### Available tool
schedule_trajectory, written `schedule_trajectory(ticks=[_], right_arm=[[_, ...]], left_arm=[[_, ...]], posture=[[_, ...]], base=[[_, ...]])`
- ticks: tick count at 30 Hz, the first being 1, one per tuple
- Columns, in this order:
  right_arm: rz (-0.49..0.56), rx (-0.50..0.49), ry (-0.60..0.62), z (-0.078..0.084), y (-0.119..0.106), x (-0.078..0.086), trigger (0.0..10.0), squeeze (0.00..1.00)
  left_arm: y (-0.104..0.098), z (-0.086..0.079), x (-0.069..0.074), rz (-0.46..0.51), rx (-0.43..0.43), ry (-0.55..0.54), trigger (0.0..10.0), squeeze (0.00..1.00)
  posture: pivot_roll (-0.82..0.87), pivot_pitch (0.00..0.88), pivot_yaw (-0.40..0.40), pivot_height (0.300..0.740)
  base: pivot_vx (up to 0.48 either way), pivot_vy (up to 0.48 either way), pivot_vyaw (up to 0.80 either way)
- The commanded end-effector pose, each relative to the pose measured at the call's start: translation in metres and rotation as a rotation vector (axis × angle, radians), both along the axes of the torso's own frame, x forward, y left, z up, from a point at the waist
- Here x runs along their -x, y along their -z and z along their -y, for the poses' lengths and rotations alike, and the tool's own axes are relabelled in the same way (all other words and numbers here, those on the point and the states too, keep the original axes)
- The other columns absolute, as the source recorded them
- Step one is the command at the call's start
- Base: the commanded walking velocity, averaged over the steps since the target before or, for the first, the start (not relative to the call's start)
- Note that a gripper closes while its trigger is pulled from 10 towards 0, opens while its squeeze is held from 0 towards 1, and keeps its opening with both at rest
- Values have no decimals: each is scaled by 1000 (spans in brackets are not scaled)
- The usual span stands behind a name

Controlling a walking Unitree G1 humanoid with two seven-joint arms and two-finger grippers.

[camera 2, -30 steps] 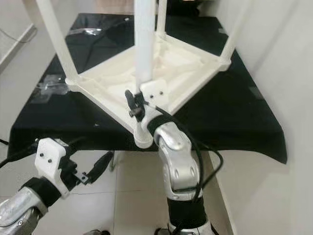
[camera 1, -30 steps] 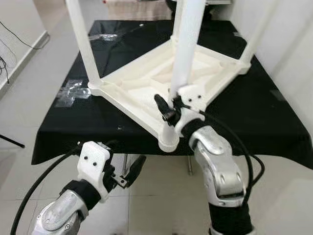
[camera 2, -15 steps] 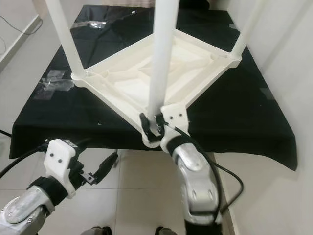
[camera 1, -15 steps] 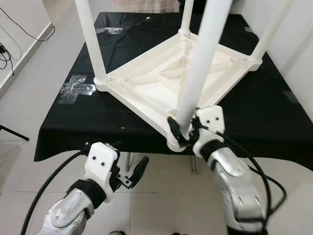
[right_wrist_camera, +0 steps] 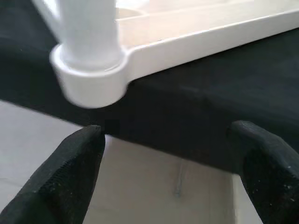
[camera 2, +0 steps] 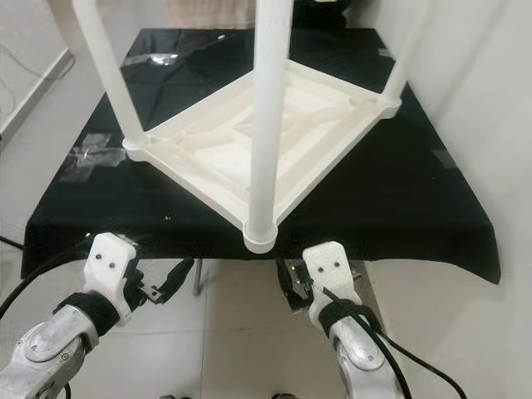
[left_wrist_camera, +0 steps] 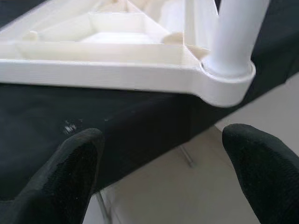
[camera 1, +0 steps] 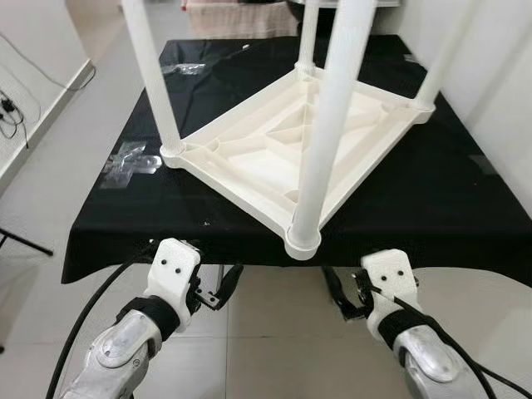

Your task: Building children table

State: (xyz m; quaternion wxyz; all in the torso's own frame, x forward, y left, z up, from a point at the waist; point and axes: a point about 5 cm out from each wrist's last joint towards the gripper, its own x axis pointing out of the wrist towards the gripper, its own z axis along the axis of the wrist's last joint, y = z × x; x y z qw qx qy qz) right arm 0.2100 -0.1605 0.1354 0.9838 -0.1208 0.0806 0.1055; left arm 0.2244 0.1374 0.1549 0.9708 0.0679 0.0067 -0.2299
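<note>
Black cloth point(camera 1: 432, 208) covers a work table on pale floor tiles; the white plastic children's table point(camera 1: 274, 158) lies upside down on it, ribbed underside up, legs rising out of frame. From the head, both grippers are at the near edge. The left gripper point(left_wrist_camera: 159, 177) is spread, the near corner leg socket point(left_wrist_camera: 227, 70) beyond. The right gripper point(right_wrist_camera: 166, 179) is likewise spread, its picture blurred.

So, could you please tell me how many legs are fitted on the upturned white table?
4: near corner leg, left corner leg, far corner leg, right corner leg. All stand upright; their upper ends leave the frame.
</note>
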Motion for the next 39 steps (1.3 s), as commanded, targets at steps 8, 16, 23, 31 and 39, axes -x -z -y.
schedule_trajectory(ticks=[8, 16, 23, 31, 39], right_arm=[[-73, -179, -488, -35, -11, 23, 10000, 0], [15, -214, -411, -39, -15, -4, 10000, 0], [53, -217, -347, -40, -11, -25, 10000, 0], [77, -221, -297, -36, -11, -36, 10000, 0], [100, -194, -40, -17, -4, -62, 10000, 0]], left_arm=[[18, 5, 2, -52, -23, 16, 10000, 0], [21, 9, -4, -23, -39, 19, 10000, 0], [21, 12, -12, -5, -27, 21, 10000, 0], [19, 13, -20, 20, -25, 6, 10000, 0], [24, 3, -21, 8, 39, -133, 10000, 0]], posture=[[-37, 78, 21, 740], [-28, 39, 5, 740], [-28, 9, -1, 740], [-30, 0, -6, 740], [-13, 11, -9, 740]], base=[[0, 212, 0], [0, 480, 0], [0, 480, 0], [0, 480, 0], [0, 120, 0]])
